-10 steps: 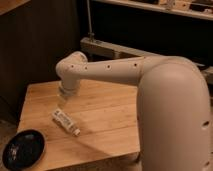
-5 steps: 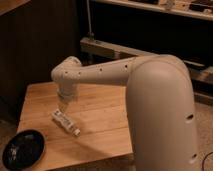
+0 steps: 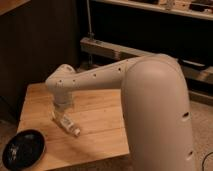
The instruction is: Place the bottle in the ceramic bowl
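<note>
Big white arm (image 3: 150,105) sweeps in from the right, reaching left across the wooden table (image 3: 102,127). At the near left corner sits the black bowl (image 3: 22,149), nothing in it. The bottle (image 3: 71,128) lies flat on the wood, just right of the bowl and apart from it. The gripper (image 3: 60,114) points down at the bottle's far end; whether it's clamped or apart, can't tell.
</note>
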`<state>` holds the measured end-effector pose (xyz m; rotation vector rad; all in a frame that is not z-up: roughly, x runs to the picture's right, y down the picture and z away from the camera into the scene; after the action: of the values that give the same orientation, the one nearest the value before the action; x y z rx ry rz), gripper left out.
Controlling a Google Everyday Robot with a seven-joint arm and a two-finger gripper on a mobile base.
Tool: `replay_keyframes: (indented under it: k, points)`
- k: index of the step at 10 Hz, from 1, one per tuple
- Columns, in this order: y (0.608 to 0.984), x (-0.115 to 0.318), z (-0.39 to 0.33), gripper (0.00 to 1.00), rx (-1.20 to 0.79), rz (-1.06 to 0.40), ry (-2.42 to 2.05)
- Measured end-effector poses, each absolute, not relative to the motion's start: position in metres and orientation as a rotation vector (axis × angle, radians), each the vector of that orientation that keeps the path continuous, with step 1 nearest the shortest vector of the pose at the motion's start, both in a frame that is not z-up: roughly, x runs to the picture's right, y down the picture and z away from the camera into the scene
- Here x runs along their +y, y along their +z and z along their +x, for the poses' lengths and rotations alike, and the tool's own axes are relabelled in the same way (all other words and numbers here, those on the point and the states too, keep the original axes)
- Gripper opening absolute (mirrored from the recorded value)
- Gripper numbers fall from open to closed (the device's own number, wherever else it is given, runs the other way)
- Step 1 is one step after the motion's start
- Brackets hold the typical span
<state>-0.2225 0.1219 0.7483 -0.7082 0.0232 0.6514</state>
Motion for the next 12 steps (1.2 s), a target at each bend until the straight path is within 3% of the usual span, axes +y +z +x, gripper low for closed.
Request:
replay_keyframes:
  k: [12]
  points:
    - [0.774, 0.176, -0.253, 0.65, 0.059, -0.74, 0.629]
